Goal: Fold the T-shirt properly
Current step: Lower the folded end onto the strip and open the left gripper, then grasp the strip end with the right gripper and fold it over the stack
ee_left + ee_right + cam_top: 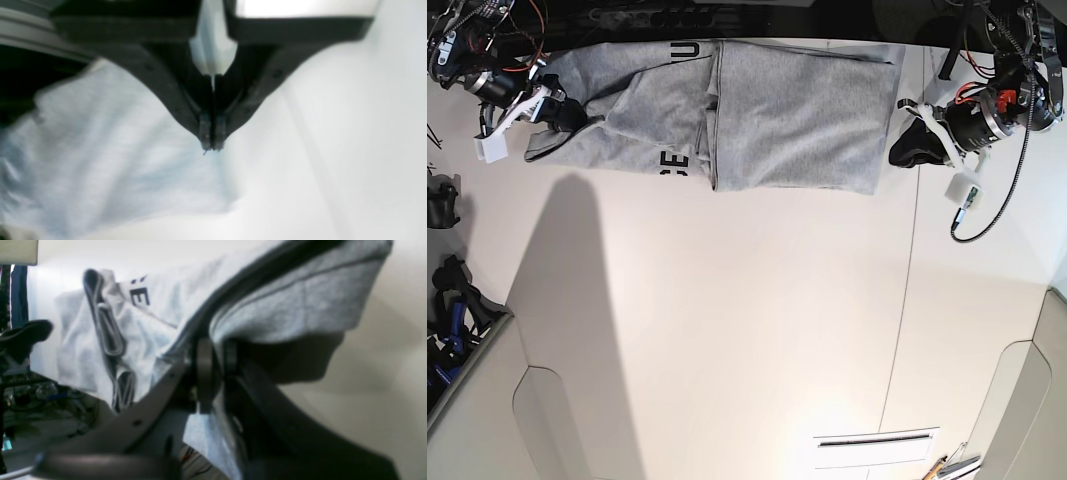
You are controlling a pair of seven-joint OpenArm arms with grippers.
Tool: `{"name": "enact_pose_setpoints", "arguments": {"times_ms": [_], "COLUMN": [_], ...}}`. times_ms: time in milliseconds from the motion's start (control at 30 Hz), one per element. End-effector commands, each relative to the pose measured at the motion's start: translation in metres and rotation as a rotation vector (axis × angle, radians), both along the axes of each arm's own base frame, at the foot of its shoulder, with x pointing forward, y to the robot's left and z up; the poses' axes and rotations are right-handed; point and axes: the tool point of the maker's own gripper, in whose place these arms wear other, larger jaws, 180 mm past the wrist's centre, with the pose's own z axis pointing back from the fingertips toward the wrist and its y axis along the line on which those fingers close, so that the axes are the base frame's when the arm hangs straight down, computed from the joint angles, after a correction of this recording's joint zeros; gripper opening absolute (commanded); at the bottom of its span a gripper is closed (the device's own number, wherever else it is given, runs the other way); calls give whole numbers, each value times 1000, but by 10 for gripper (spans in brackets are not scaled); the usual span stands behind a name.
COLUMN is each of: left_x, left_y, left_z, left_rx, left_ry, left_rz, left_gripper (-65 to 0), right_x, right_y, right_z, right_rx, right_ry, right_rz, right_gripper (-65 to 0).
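Note:
The light grey T-shirt (797,110) lies along the table's far edge, partly folded, with dark lettering (672,160) showing near its middle. My right gripper (562,118) is at the shirt's left end. In the right wrist view it (217,363) is shut on a fold of the T-shirt (300,300), and cloth drapes over the fingers. My left gripper (905,148) sits just off the shirt's right edge. In the left wrist view its fingertips (211,146) are pressed together, with no cloth visible between them. The T-shirt (100,150) lies below and to their left.
The white table (727,330) has a seam (907,300) running front to back. A black cable (987,215) loops near the left arm. A white label (872,445) lies near the front edge. Dark equipment (447,310) stands off the table's left side.

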Motion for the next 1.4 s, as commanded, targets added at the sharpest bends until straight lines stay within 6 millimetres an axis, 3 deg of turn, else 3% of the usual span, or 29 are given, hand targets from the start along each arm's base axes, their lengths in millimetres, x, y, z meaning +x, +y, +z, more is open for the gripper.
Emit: {"name": "enact_pose_setpoints", "arguments": {"times_ms": [0,233,467,700,1000,1200,1367], "left_x": [3,-19,-23,-23,-23,-23,-23], "left_y": [7,21,23,23,23,23,23], "left_z": [0,-43,-49,-49,-49,-49,-49], "left_rx": [4,-29,-34,-33,-35,-35,-37], "left_ry": [-5,130,150,150,150,150,150], "left_rz": [24,97,106,105,106,106,106], "left_gripper": [-650,-650,-650,-650,-650,-650,-650], "right_x": [7,12,20,20,4,-5,1], "right_y": [0,21,62,135,227,270,298], "right_z": [14,40,74,99,97,101,112], "right_rx": [5,80,188,289,345,327,287], "right_ry": [-54,-154,-299,-368,-344,-374,-445], "right_rz": [9,68,95,261,500,628,708], "right_gripper": [-650,-650,-650,-650,-650,-650,-650]}}
